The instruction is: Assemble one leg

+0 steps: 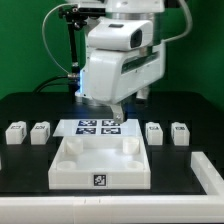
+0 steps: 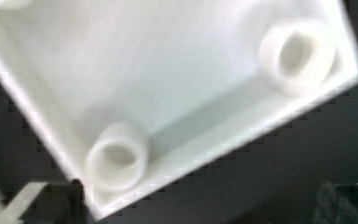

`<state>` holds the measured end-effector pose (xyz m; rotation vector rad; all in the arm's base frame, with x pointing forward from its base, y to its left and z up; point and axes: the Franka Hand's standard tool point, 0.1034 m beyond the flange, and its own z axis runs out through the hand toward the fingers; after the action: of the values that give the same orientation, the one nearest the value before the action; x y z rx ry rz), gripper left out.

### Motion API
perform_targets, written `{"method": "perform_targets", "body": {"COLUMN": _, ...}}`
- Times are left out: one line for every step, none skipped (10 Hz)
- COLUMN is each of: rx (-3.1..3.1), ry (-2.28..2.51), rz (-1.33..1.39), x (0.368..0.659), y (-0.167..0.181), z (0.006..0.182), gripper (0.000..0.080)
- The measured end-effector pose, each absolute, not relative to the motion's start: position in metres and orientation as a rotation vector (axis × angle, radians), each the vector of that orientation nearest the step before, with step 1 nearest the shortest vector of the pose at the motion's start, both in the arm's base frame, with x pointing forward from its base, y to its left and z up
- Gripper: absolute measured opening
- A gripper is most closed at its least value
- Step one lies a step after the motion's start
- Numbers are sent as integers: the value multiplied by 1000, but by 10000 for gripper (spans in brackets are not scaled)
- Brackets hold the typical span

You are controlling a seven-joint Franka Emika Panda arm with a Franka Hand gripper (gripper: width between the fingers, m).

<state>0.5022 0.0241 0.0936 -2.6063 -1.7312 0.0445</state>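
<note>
Four small white legs with tags stand in a row on the black table. Two are at the exterior view's left (image 1: 15, 132) (image 1: 41, 131) and two at its right (image 1: 154, 132) (image 1: 179, 132). The large white square panel (image 1: 100, 165) with corner sockets lies in front of them. My gripper (image 1: 116, 108) hangs over the panel's right edge, away from every leg. In the wrist view the gripper (image 2: 194, 208) is open and empty, with its dark fingers (image 2: 43, 200) wide apart. Below it I see the panel (image 2: 176, 90) and two of its sockets (image 2: 300, 58) (image 2: 119, 158). No leg shows in the wrist view.
The marker board (image 1: 98, 125) lies behind the panel, between the two pairs of legs, partly under the arm. Another white part (image 1: 212, 172) sits at the exterior view's right edge. A black stand with cables (image 1: 68, 45) rises at the back.
</note>
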Motion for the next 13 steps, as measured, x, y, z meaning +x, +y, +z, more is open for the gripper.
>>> {"method": "perform_targets", "body": {"rx": -2456, "ry": -1928, "rz": 37, "x": 475, "y": 8, "z": 76, "gripper": 650}}
{"method": "perform_targets", "body": {"rx": -2385, "ry": -2004, "rz": 34, "x": 463, "y": -2, "z": 64, "gripper": 650}}
{"method": "perform_targets", "body": {"rx": -2219, "ry": -2186, "rz": 6, "x": 455, "y": -13, "z": 46, "gripper": 650}}
{"method": "perform_targets", "body": {"rx": -2089, "ry": -2275, "rz": 13, "x": 449, "y": -21, "z": 25, "gripper": 650}}
{"method": "perform_targets", "body": {"rx": -2099, "ry": -2248, "rz": 17, "x": 451, "y": -23, "z": 16, "gripper": 650}}
{"method": "perform_targets", "body": {"rx": -2095, "ry": -2242, "rz": 22, "x": 450, "y": -23, "z": 11, "gripper": 650}}
{"method": "perform_targets", "body": {"rx": -2096, "ry": -2242, "rz": 22, "x": 450, "y": -24, "z": 11, "gripper": 650}}
{"method": "perform_targets", "body": {"rx": -2095, "ry": -2242, "rz": 23, "x": 450, "y": -24, "z": 11, "gripper": 650}}
{"method": "perform_targets", "body": {"rx": -2096, "ry": -2241, "rz": 23, "x": 450, "y": -24, "z": 11, "gripper": 521}}
{"method": "perform_targets", "body": {"rx": -2096, "ry": -2240, "rz": 24, "x": 449, "y": -24, "z": 11, "gripper": 521}}
{"method": "perform_targets", "body": {"rx": -2097, "ry": -2239, "rz": 25, "x": 449, "y": -24, "z": 10, "gripper": 340}}
{"method": "perform_targets", "body": {"rx": -2097, "ry": -2239, "rz": 25, "x": 449, "y": -25, "z": 10, "gripper": 340}}
{"method": "perform_targets", "body": {"rx": -2097, "ry": -2238, "rz": 26, "x": 448, "y": -25, "z": 10, "gripper": 136}}
